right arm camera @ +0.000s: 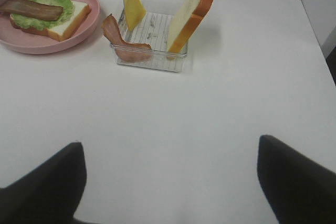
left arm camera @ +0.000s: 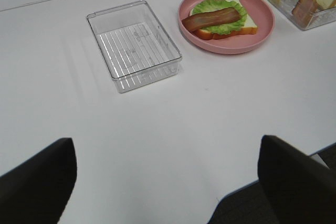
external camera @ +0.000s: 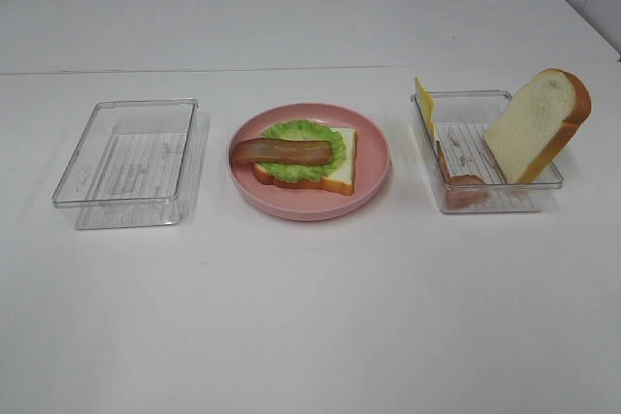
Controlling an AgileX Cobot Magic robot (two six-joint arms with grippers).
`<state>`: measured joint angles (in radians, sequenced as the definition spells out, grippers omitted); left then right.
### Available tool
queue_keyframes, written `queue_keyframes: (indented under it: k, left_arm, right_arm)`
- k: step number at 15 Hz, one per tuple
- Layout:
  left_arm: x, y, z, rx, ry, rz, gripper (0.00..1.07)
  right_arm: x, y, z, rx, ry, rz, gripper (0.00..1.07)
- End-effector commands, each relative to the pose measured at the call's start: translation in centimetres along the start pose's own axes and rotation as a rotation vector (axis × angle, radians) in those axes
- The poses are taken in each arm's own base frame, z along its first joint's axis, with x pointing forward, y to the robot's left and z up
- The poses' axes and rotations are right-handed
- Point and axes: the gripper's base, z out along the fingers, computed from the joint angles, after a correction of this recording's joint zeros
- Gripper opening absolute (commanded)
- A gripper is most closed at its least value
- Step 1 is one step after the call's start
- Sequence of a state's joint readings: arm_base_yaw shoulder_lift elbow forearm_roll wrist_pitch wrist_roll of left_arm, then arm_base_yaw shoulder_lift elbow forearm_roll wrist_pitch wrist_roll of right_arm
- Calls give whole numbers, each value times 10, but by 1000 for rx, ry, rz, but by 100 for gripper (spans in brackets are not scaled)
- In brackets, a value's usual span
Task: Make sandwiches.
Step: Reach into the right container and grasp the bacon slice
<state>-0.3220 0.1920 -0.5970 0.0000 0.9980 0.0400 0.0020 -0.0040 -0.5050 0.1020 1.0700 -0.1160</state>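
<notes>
Half-built toy sandwich (external camera: 312, 170) is sitting on round pink plate (external camera: 376, 157) at the middle of white table (external camera: 310, 317). White bread slice with orange-brown crust (external camera: 340, 177) is lying flat, green lettuce leaf (external camera: 303, 130) covering it, reddish-brown bacon strip (external camera: 281, 151) lying on top. Yellow cheese slice (external camera: 424, 104), second bacon strip (external camera: 464, 184) and second bread slice (external camera: 539, 123) are leaning in clear plastic tray (external camera: 485, 203) nearer the table's right edge. Left gripper (left arm camera: 165, 142) and right gripper (right arm camera: 169, 142) are hanging over the table, fingers wide apart, gripping nothing.

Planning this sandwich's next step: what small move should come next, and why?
Probably the open right gripper should reach toward the right tray for the cheese slice: the sandwich on the pink plate ends at bacon, without cheese, and that tray lies on this arm's side.
</notes>
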Motion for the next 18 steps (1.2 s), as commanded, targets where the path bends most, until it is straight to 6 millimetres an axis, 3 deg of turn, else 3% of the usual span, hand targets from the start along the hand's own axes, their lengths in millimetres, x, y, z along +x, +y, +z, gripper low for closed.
queue_keyframes:
  k: [1,3,5,9,11,12,13,17,18]
  left_arm:
    - [25,-2,-4,3,-61,-2,87]
    - [33,1,-18,-32,-149,19,87]
    - [36,1,-13,-36,-109,35,87]
    - [38,-2,-11,-6,-95,36,87]
    - [38,-2,-11,-1,-95,33,87]
    - [38,-2,-11,-1,-95,33,87]
    - [38,-2,-11,-1,-95,33,87]
    - [38,-2,-11,-1,-95,33,87]
    - [38,-2,-11,-1,-95,33,87]
  right_arm:
    - [1,-1,-1,14,-20,6,78]
    - [-2,-1,-3,21,-35,22,76]
    - [-19,-4,-1,34,-101,60,73]
    - [-54,-9,35,21,-62,93,73]
    - [-80,-12,67,-3,58,129,73]
    - [-111,-16,105,-29,204,140,73]
    - [-119,-17,115,-37,241,138,73]
    - [-166,-24,201,-122,499,126,73]
    - [-171,-24,213,-137,527,125,73]
